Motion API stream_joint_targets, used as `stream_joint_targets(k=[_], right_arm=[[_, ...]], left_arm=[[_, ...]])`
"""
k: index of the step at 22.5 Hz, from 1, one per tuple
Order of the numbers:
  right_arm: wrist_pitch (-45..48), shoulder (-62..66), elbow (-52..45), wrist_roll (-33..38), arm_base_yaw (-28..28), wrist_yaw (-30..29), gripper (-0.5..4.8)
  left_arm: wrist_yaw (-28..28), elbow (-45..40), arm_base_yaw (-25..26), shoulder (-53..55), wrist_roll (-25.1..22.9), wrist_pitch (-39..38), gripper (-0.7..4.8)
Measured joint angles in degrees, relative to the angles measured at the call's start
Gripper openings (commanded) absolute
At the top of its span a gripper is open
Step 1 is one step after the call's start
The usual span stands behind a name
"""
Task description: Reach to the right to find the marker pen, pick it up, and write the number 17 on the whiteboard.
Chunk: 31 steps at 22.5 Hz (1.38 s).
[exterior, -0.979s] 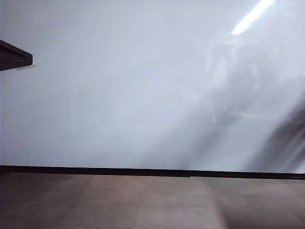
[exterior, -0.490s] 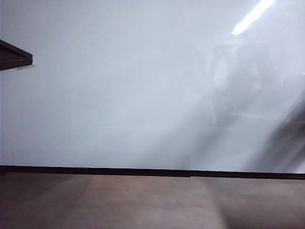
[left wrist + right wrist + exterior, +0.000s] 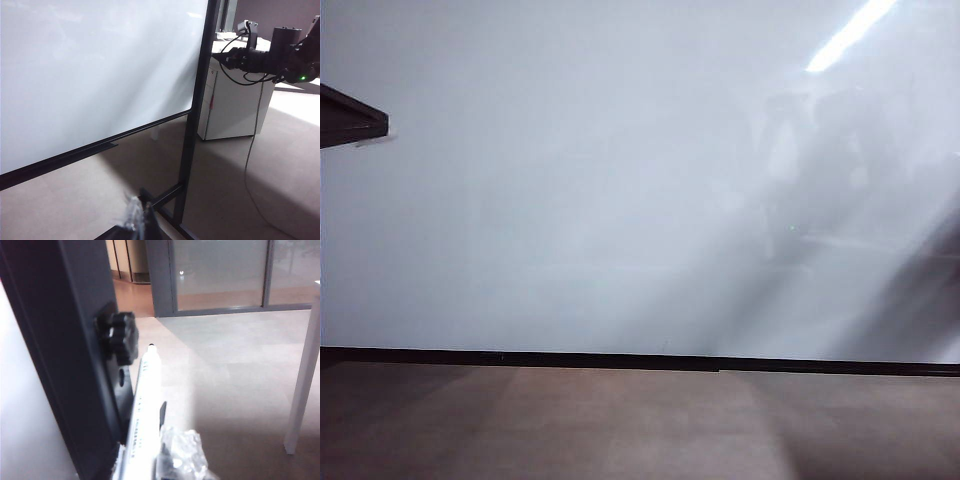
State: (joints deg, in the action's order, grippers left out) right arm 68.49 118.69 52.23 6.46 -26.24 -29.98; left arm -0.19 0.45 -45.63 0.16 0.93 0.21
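Note:
The whiteboard (image 3: 570,200) fills the exterior view, blank and glossy above its black bottom edge; only the tip of my left gripper shows there. In the right wrist view the white marker pen (image 3: 146,400) runs up along the board's black frame post (image 3: 75,365), dark tip upward. My right gripper (image 3: 147,446) has its jaws closed against the pen's barrel, and a tape-wrapped finger (image 3: 181,452) presses one side. In the left wrist view my left gripper (image 3: 140,219) hangs low before the whiteboard (image 3: 90,65), its fingers together and empty. The right arm (image 3: 280,50) reaches behind the board's edge.
A black knob (image 3: 120,337) sticks out of the frame post just beside the pen. A white cabinet (image 3: 235,105) and a hanging cable (image 3: 252,150) stand past the board's stand. A white leg (image 3: 302,380) rises near the right arm. The dark tip of my left gripper juts in at the exterior view's left.
Only the dim reflection at the board's right edge has faded a little in the exterior view; board and floor look the same.

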Motion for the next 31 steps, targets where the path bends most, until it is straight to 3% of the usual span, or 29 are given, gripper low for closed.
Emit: stream_joint_targets(k=[5, 9, 12, 19, 23, 27, 31], right_arm=[[0.9, -15.4, -0.1, 6.3, -5.9, 9.7, -0.06], [-9.0, -32.7, 0.1, 6.6, -9.5, 13.5, -0.06], [-18.0, -47.4, 0.2, 6.7, -9.8, 15.8, -0.06], [-41.1, -69.3, 0.0, 15.3, -7.6, 16.1, -0.06], [-46.2, -76.6, 0.1, 18.3, 1.9, 14.5, -0.06], [-47.9, -77.7, 0.0, 20.2, 18.9, 16.5, -0.06], [-46.8, -71.3, 0.1, 12.8, 42.6, 31.6, -0.05]], left_arm=[[0.0, 0.0, 3.2, 0.0, 0.0, 0.0, -0.05], [0.0, 0.0, 3.5, 0.0, 0.0, 0.0, -0.05], [0.2, 0.0, 7.4, 0.0, 0.0, 0.0, -0.05], [0.2, 0.0, 26.2, 0.0, 0.0, 0.0, -0.05], [0.0, 0.0, 31.8, 0.0, 0.0, 0.0, -0.05], [0.0, 0.1, 31.8, 0.0, 0.0, -0.7, -0.05], [0.0, 7.9, 29.4, 0.2, 0.0, -2.2, -0.05]])
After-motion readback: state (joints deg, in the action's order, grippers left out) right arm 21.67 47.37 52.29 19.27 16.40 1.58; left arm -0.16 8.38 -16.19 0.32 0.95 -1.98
